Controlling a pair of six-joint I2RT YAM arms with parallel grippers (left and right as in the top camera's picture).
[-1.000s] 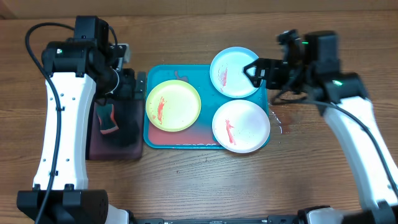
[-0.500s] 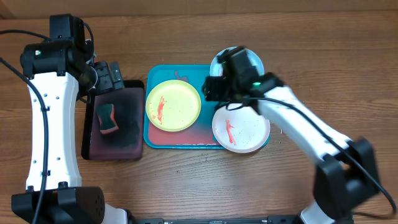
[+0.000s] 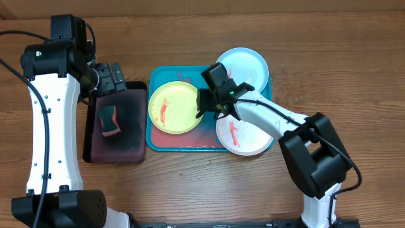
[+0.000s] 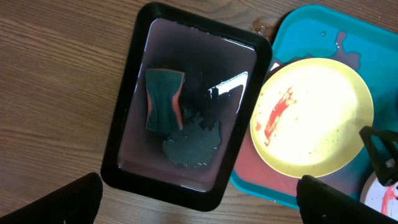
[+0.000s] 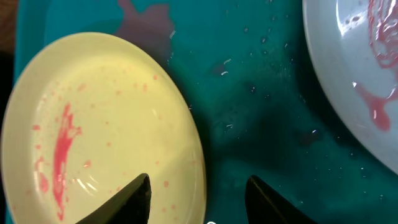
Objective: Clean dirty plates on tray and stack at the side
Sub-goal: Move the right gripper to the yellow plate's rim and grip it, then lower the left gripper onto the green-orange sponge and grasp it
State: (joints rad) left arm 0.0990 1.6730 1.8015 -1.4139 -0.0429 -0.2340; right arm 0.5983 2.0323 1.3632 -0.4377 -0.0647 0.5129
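Yellow-green plate point(image 3: 171, 107) rim under right fingers point(image 5: 134, 199)

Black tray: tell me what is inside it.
A green-and-red sponge lies in murky reddish liquid in the black tray. The base beneath the sponge is hidden; a dark patch beside it is unclear.

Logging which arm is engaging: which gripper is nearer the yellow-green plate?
Right. The right gripper straddles the yellow-green plate at its right rim; the left gripper is off to its left, above the black tray.
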